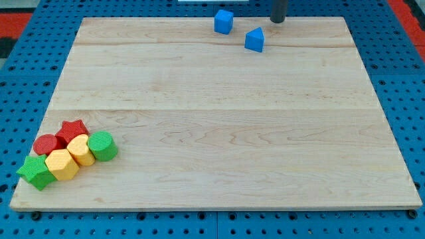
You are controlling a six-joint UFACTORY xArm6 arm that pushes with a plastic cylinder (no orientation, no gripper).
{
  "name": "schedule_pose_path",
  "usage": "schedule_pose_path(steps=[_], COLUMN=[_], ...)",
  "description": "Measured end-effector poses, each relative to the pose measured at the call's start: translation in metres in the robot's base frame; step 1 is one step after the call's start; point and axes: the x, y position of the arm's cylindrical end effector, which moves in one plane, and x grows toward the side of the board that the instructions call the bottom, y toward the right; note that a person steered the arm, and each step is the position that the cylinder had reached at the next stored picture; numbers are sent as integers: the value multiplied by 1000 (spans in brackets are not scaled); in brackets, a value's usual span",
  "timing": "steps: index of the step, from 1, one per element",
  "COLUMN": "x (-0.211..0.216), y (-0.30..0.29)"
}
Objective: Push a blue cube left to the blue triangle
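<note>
We rest our tip (277,20), a bare rod tool grasping nothing, a little right of the blue triangle (254,40), with the blue cube (224,21) already just left of it.

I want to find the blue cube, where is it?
The blue cube sits near the view's top edge of the board, just to the view's left of the blue triangle, with my tip further right.

My view is bright and evenly lit, sharp across the worktop (219,126); its near corners show soft glare-free wood, with only faint, short shadows under blocks.
</note>
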Motion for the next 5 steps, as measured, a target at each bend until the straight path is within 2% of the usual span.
schedule_pose_path(steps=[5], x=[1], y=[-143])
